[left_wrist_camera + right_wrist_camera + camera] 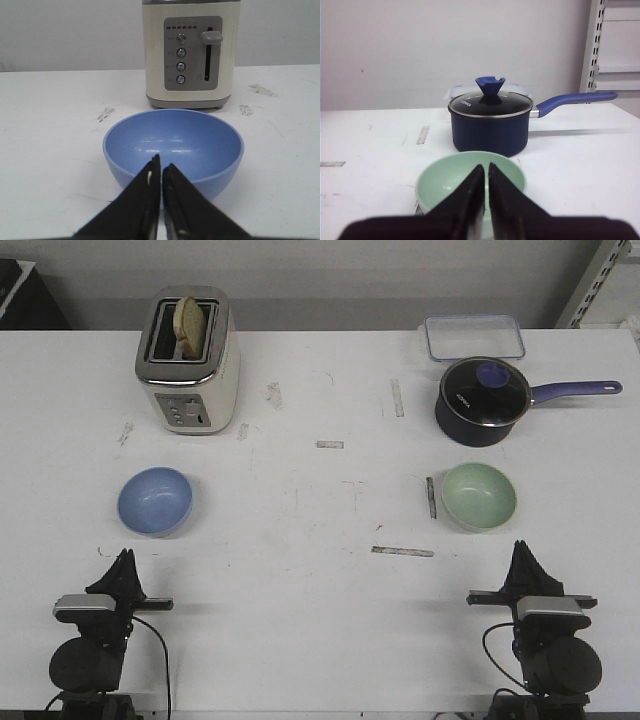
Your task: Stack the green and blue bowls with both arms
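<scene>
The light blue bowl [155, 501] sits upright and empty on the table's left side; it also shows in the left wrist view [173, 148]. The pale green bowl [479, 496] sits upright and empty on the right side, and in the right wrist view [470, 179]. My left gripper [124, 560] is shut and empty, a short way nearer the front edge than the blue bowl; its tips [161, 163] point at it. My right gripper [521, 550] is shut and empty, just in front of the green bowl, tips [485, 167] pointing at it.
A cream toaster [187, 360] with a bread slice stands behind the blue bowl. A dark blue lidded saucepan [483, 400], handle pointing right, stands close behind the green bowl, with a clear container [474, 337] beyond it. Tape strips [403, 551] mark the white table.
</scene>
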